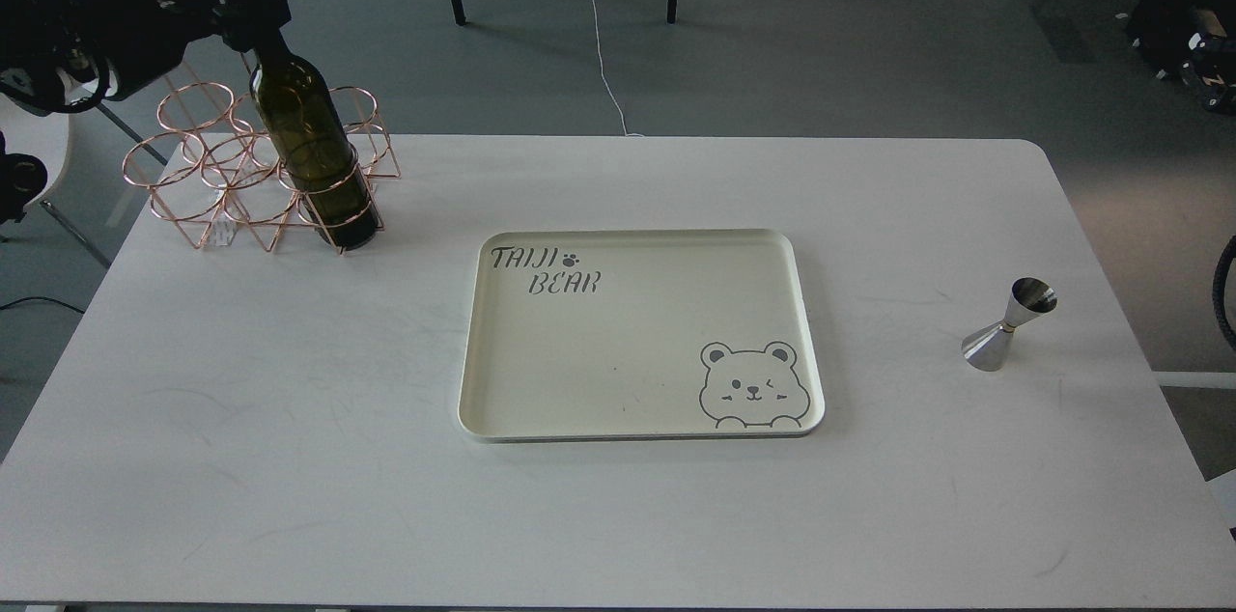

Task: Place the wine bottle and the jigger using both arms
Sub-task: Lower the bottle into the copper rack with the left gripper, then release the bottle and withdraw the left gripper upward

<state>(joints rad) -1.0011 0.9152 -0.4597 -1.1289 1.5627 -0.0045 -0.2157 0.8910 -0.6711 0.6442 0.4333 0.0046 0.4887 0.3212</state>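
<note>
Our left gripper (253,13) is at the far-left corner of the counter (241,458), with its jaws open at the neck of the wine bottle (314,153). The bottle leans slightly and its base sits inside a ring of the copper wire rack (193,197); we judge that it has been released there. The cream tray (637,240), printed with a bear, lies at the centre of the counter with nothing on it. The jigger (1009,327) stands tilted on the counter, well to the right of the tray, untouched. Our right gripper is not in view, so its jaw state cannot be reported. Status: the bottle is placed in the rack. The jigger's placement remains, and the jigger grasp has not begun.
</note>
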